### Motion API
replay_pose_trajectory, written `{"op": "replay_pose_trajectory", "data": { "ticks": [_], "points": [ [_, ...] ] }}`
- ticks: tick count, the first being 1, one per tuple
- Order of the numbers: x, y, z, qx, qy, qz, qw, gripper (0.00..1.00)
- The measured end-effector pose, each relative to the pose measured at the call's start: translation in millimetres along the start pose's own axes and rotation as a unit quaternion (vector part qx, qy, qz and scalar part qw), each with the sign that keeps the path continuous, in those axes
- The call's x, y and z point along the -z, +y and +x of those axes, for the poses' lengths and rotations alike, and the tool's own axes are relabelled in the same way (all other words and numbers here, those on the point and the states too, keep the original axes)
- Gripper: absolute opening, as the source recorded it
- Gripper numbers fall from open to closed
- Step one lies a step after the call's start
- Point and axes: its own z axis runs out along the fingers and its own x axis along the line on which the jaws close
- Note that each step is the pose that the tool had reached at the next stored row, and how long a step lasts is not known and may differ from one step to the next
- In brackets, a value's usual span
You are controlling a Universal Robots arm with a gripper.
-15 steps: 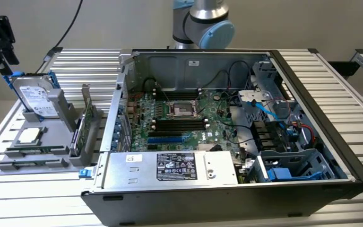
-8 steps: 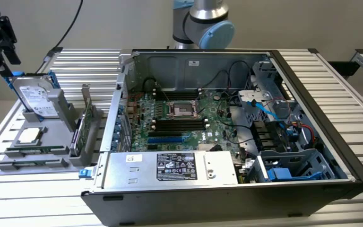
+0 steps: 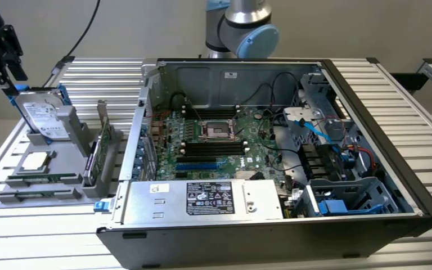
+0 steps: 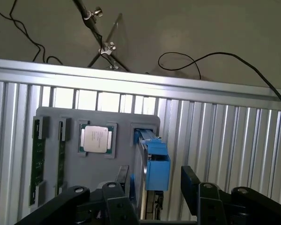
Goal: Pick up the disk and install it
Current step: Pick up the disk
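Claw is at the exterior view's far left, just above the disk. It is open, nothing held. In the wrist view the claw has its two black fingers either side of the disk's blue carrier. One has clear daylight to the carrier; the other is close, contact can't be told.

The disk stands on edge in a slot at the far end of a grey tray, label facing the near left, not installed. The tray sits on the slatted table, left of the open PC case.

Also on the tray:
- square chip, flat, near side of the disk
- two memory sticks, lying nearer still
- a card, upright on the tray's right edge, between the disk and the case wall
- a grey tray upright, just right of the disk

Inside the case:
- motherboard in the middle
- labelled silver box along the near side
- blue cables and a grey drive cage on the right

The arm's base rises behind the case.

The exterior view gives the case interior and the label. The wrist view gives the finger spacing around the carrier, the chip beside the disk slot, the sticks at the tray's other end, and a black cable on the floor past the table edge.
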Motion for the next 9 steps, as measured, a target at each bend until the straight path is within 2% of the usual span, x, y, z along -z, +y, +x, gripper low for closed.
{"op": "replay_pose_trajectory", "data": {
  "ticks": [4,9],
  "points": [
    [-4.3,1.6,-1.2,0.001,0.0003,0.0032,1.0000,0.56],
    [-10.8,4.4,-1.5,0.002,0.0005,0.0046,1.0000,0.56]
  ]
}}
